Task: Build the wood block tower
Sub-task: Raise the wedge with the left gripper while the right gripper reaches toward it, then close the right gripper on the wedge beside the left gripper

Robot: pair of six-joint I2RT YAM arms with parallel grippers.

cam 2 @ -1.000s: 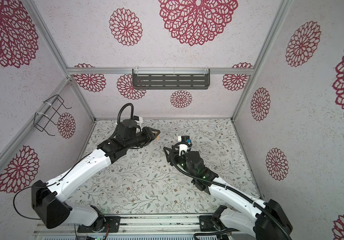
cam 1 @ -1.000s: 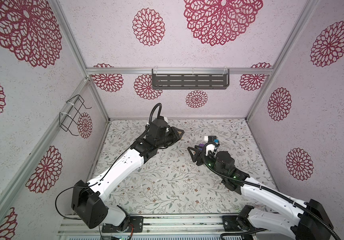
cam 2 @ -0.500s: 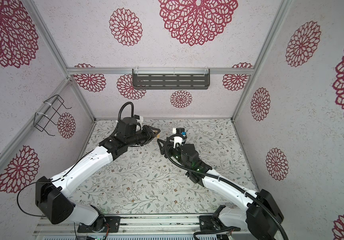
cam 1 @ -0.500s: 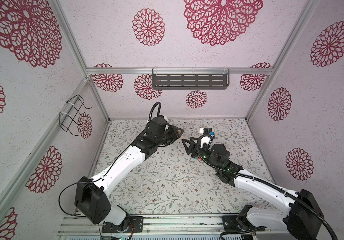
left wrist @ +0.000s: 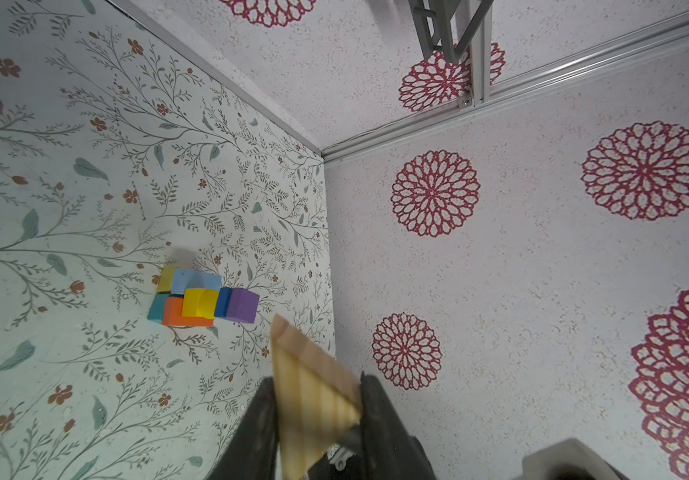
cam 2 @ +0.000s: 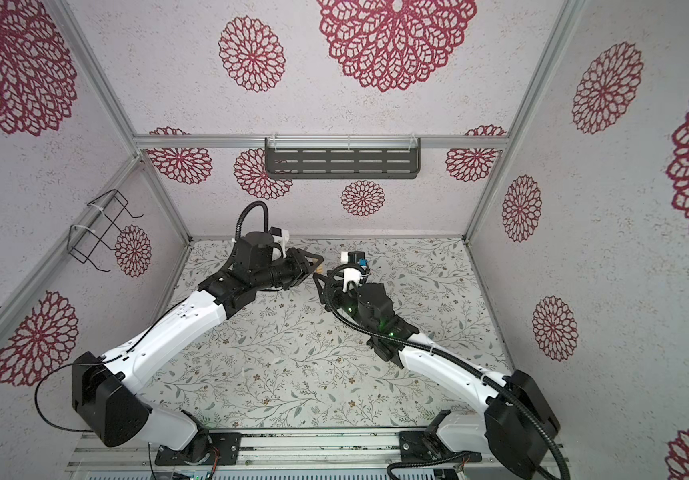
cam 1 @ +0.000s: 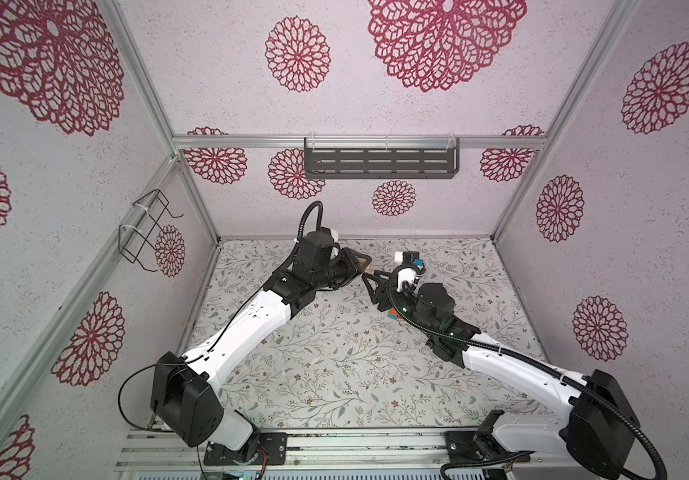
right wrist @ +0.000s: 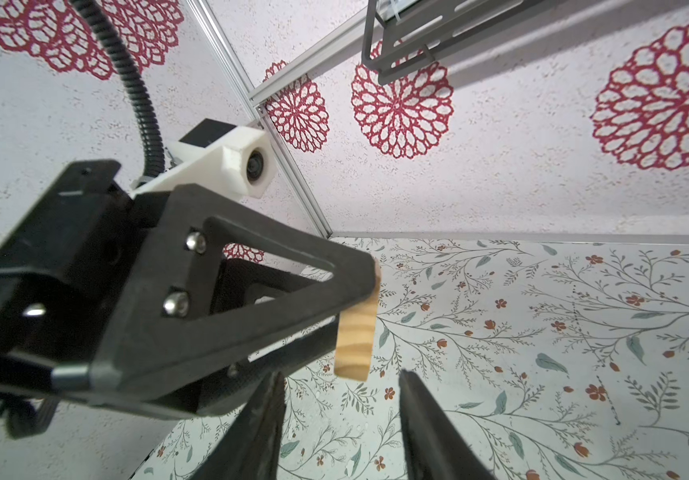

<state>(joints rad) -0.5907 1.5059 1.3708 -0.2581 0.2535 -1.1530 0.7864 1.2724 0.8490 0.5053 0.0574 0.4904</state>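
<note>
My left gripper [left wrist: 318, 380] is shut on the unpainted wooden wedge [left wrist: 309, 399] and holds it in the air at the back middle [cam 1: 362, 262]. My right gripper [right wrist: 340, 376] is open just below the wedge's [right wrist: 355, 336] free end, its jaws apart and not touching it. In both top views the right gripper [cam 1: 372, 284] [cam 2: 320, 286] faces the left gripper [cam 2: 313, 264] tip to tip. The painted wood blocks [left wrist: 203, 301], yellow, light blue, teal, orange, blue and purple, sit packed together on the floor. Their height as a tower I cannot tell. In a top view the right arm hides all but an orange and blue corner [cam 1: 392, 314].
A dark slotted shelf [cam 1: 380, 163] hangs on the back wall, and a wire rack [cam 1: 145, 230] on the left wall. The flowered floor [cam 1: 334, 365] is boxed in by walls on three sides. The arm bases stand at the front rail.
My right gripper has swung left and back, from beside the blocks up to the wedge. The left gripper has kept its hold and barely moved.
</note>
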